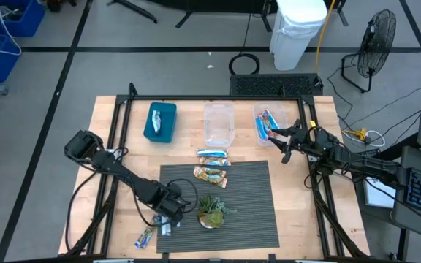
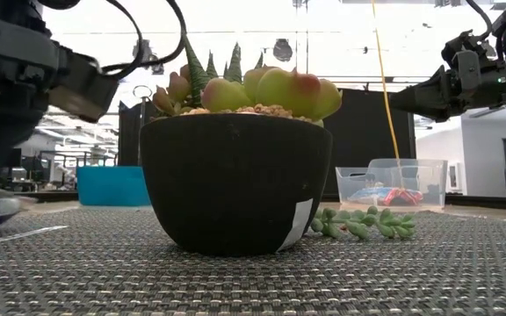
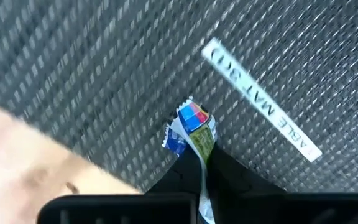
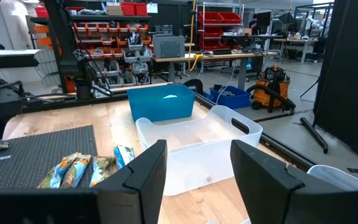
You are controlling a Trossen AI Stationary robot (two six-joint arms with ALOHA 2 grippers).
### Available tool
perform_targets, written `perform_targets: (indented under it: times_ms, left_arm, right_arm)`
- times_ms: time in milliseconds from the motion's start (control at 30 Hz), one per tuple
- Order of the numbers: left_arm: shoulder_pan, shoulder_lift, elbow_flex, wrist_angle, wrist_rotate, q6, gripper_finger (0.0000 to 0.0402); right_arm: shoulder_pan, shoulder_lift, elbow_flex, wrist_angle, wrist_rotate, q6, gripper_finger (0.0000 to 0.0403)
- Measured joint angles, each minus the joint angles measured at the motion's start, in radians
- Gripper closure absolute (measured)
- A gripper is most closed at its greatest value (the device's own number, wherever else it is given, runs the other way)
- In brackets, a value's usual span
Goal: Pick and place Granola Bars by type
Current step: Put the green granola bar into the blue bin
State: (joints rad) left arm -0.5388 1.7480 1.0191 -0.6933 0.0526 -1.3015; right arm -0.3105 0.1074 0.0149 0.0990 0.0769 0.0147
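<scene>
Sorting partly done: one bar in the blue bin (image 1: pixel 160 122), red-and-blue bars in the right clear bin (image 1: pixel 268 126), middle clear bin (image 1: pixel 218 124) empty; left gripper (image 3: pixel 199 163) clamped on a blue-and-red bar (image 3: pixel 192 127) at the mat (image 1: pixel 247 197) edge; right gripper (image 4: pixel 197 168) part open above the right bin; two tan bars (image 1: pixel 211 175), a silvery-blue bar (image 1: pixel 213 155) and a bar (image 1: pixel 145 236) on the bench (image 1: pixel 298 204) left

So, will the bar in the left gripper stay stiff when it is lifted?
Probably not. The left gripper pinches the bar by one end, and its crinkled wrapper looks thin, so it may droop. The shiny foil could slip. It looks light.
</scene>
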Motion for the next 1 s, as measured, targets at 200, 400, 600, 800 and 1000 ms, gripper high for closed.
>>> perform_targets:
  times_ms: [200, 400, 600, 800, 1000]
  left_arm:
    - [0.008, -0.059, -0.001, -0.007, -0.275, 0.134, 0.0392]
    - [0.006, -0.198, -0.001, -0.012, -0.572, 0.27, 0.0393]
    - [0.006, -0.332, -0.001, -0.011, -0.842, 0.517, 0.0393]
    - [0.042, -0.438, -0.001, -0.02, -1.036, 0.724, 0.0394]
    - [0.131, -0.566, -0.014, -0.11, -1.105, 0.758, 0.0394]
  right_arm:
    - [0.0, 0.0, 0.0, 0.0, 0.0, 0.0, 0.0234]
    - [0.0, 0.0, 0.0, 0.001, 0.0, 0.0, 0.0234]
    - [0.0, 0.0, 0.0, 0.001, 0.0, 0.0, 0.0234]
    - [0.0, 0.0, 0.0, 0.001, 0.0, 0.0, 0.0234]
    - [0.0, 0.0, 0.0, 0.001, 0.0, 0.0, 0.0234]
